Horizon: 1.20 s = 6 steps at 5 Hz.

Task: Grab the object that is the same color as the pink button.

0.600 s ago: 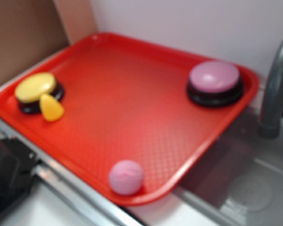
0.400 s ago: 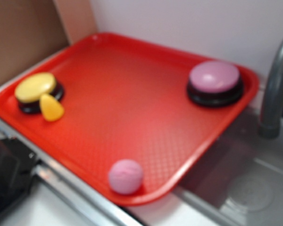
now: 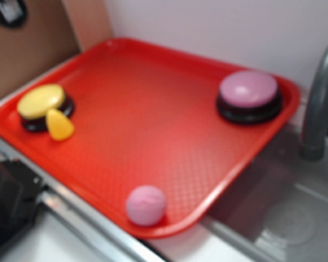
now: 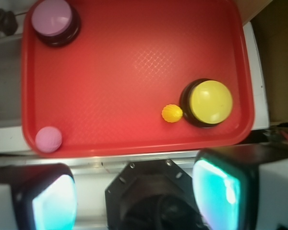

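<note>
On the red tray (image 3: 153, 109), near-right corner in the exterior view, you've got the pink ball (image 3: 146, 204), well apart from the pink button (image 3: 248, 95). Gripper (image 4: 137, 191) jaws spread, empty, high above the tray's edge.

I see a red tray (image 4: 134, 72) with a fine diamond texture. The pink ball (image 4: 48, 139) matches the pink button (image 4: 51, 17), whose base is black. The other button (image 4: 211, 101) is yellow on black; the ridged piece (image 4: 172, 113) beside it looks yellow-orange, though the exterior view is blurred.
</note>
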### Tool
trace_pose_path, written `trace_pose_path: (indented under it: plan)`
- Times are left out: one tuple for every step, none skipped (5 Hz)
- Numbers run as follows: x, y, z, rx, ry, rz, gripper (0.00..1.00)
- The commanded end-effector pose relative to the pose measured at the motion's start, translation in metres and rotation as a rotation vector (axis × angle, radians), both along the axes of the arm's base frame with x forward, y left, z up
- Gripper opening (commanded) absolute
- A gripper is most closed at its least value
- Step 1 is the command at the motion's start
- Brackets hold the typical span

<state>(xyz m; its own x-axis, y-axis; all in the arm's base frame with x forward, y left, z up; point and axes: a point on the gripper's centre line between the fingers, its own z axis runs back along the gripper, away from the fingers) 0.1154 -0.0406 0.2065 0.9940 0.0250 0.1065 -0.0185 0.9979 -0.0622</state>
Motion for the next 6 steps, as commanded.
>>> trace_pose_path:
  plan:
    - [0.004,-0.05,-0.059,-0.099,-0.024,0.018,1.0]
    - [0.007,-0.081,-0.096,-0.078,-0.032,0.074,1.0]
    - [0.008,-0.1,-0.122,-0.059,-0.025,0.095,1.0]
    - [0.011,-0.116,-0.155,-0.216,-0.015,0.074,1.0]
    - [0.015,-0.127,-0.172,-0.233,-0.032,0.055,1.0]
    - [0.018,-0.128,-0.175,-0.227,-0.044,0.072,1.0]
